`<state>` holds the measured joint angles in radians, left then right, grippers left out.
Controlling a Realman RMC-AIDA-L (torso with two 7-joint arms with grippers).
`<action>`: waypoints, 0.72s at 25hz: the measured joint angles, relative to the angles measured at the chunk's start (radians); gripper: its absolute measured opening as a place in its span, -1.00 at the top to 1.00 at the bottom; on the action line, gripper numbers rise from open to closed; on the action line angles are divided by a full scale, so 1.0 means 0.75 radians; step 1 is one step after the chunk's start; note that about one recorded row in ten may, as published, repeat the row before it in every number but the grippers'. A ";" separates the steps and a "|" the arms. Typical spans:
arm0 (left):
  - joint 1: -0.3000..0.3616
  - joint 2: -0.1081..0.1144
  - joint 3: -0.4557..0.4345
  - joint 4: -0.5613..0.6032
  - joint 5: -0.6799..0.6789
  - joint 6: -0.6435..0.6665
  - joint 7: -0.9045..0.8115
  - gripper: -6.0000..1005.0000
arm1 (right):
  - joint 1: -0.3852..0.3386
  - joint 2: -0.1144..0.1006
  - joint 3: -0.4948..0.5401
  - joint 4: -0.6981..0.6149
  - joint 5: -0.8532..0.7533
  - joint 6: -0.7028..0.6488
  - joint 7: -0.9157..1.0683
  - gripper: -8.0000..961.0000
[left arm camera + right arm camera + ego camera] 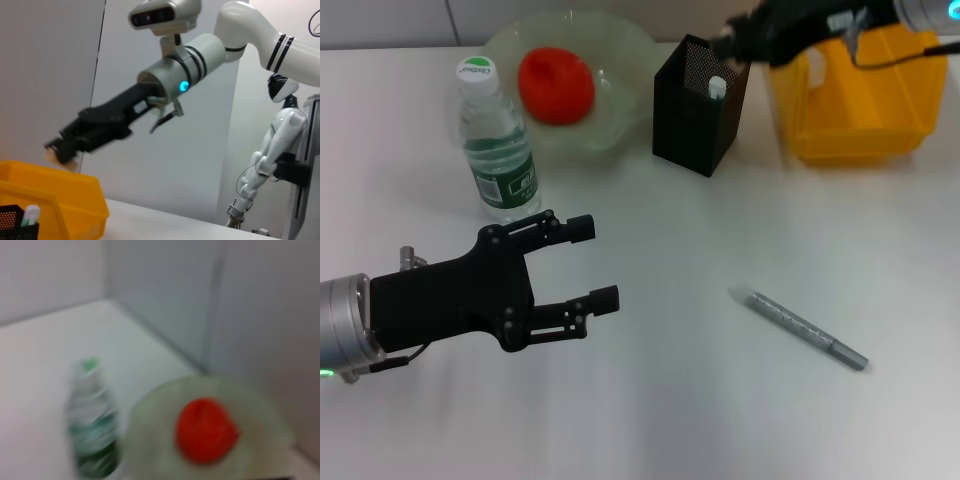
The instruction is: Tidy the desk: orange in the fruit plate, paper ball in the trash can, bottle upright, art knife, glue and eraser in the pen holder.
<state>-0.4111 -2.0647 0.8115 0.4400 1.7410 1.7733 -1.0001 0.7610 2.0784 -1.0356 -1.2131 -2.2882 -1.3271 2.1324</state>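
The pen holder (698,103) stands upright on the desk (720,400) between the fruit plate (620,60) and the yellow bin (855,100); a white-capped item (717,87), probably the glue, already stands inside it. My right gripper (732,40) is above the holder's far rim; in the left wrist view it (62,149) appears to carry something small and pale, possibly the eraser, but I cannot tell for certain, nor how far its fingers are closed; the position over the opening suits a drop from above. The art knife (800,327) lies flat on the desk, well apart from the holder and not yet collected. The orange (556,84) rests in the fruit plate; the bottle (497,143) stands upright just beside the plate; both items look finished. My left gripper (592,265) hovers low over the near desk, fingers spread wide and holding nothing; I judge it idle, kept clear of the right arm's work.
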 joint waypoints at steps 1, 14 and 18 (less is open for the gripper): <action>0.000 0.000 0.000 0.000 0.000 0.002 0.000 -0.63 | 0.001 0.000 -0.001 0.006 0.000 0.042 0.016 0.36; 0.002 0.000 0.000 -0.008 0.000 0.020 0.015 -0.63 | 0.163 -0.007 -0.063 0.430 -0.017 0.441 0.009 0.26; 0.002 0.000 0.000 -0.010 0.000 0.016 0.018 -0.63 | 0.184 -0.002 -0.130 0.510 -0.029 0.548 0.008 0.23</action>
<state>-0.4095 -2.0647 0.8114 0.4325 1.7410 1.7857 -0.9865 0.8990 2.0769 -1.1333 -0.8307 -2.3103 -0.9160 2.1383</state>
